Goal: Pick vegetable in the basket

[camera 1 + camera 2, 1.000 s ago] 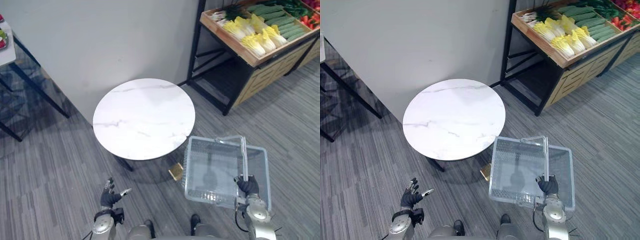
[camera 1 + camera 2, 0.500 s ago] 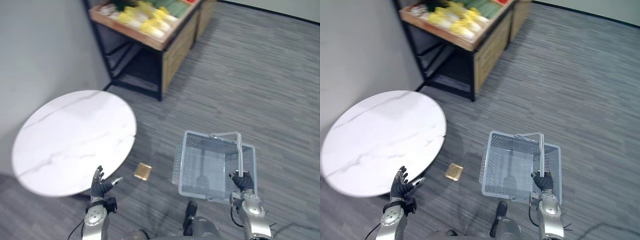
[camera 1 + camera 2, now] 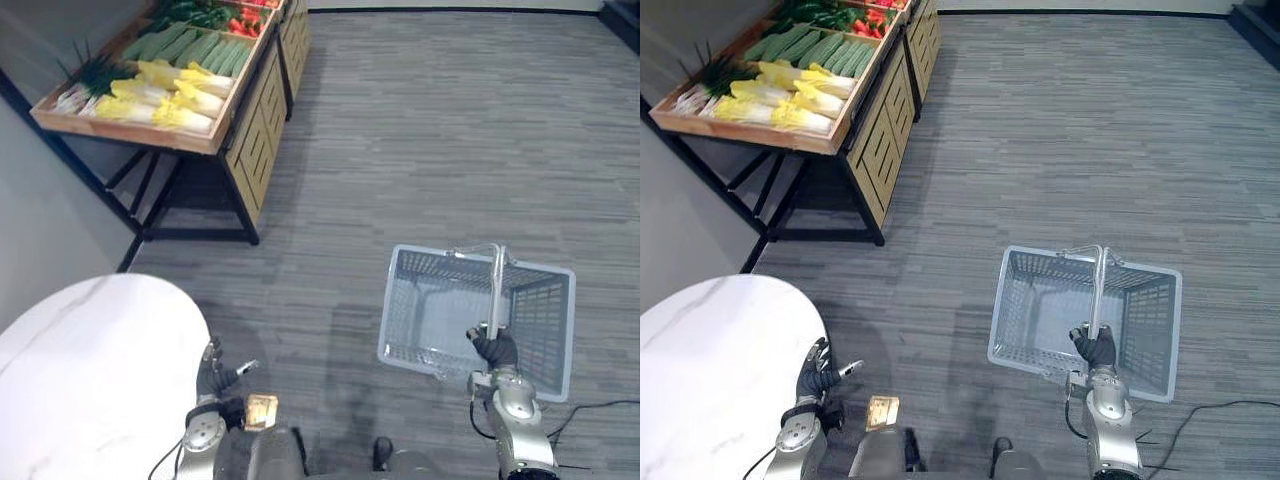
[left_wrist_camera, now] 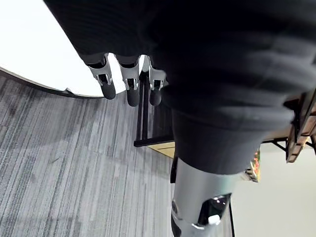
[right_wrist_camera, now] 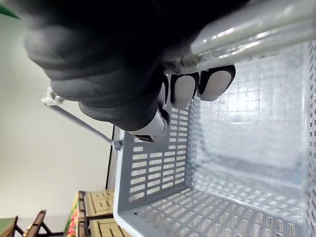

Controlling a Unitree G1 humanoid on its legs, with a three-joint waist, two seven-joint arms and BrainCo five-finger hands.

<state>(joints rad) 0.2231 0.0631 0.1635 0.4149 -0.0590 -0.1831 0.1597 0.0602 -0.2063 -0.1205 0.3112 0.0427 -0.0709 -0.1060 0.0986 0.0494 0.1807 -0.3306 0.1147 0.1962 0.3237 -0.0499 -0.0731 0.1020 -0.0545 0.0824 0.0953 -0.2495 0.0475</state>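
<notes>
Right robot hand [image 3: 496, 350] is clamped on the handle [image 3: 495, 285] of the grey mesh basket [image 3: 547, 318], fingers [image 5: 183, 89] curled under the bar. The basket hangs off the floor and holds nothing. Left robot hand [image 3: 213, 378] is low at my side just off the edge of the round white worktop [image 3: 80, 380], fingers [image 4: 129, 84] straight and apart, carrying nothing.

The vegetables are well apart from both hands: pale yellow cabbages [image 3: 165, 95] along the front edge of the wooden stand [image 3: 250, 130], cucumbers [image 3: 195, 48] in the rows behind them.

Risks as I judge them:
- The grip sits at the near end of the handle, not its middle, so the basket may tilt or swing as I walk and clip the stand's corner.
- The worktop edge is close to the left arm; raising that arm carelessly could knock it.
- A small tan block [image 3: 261, 410] lies on the floor by my feet — a trip hazard when stepping off.
- Cabbages are bulky and smooth-leaved; one open hand may pinch only outer leaves and drop the head short of the basket.
- Reaching to the tray's back rows means leaning — balance could suffer with a loaded basket.
</notes>
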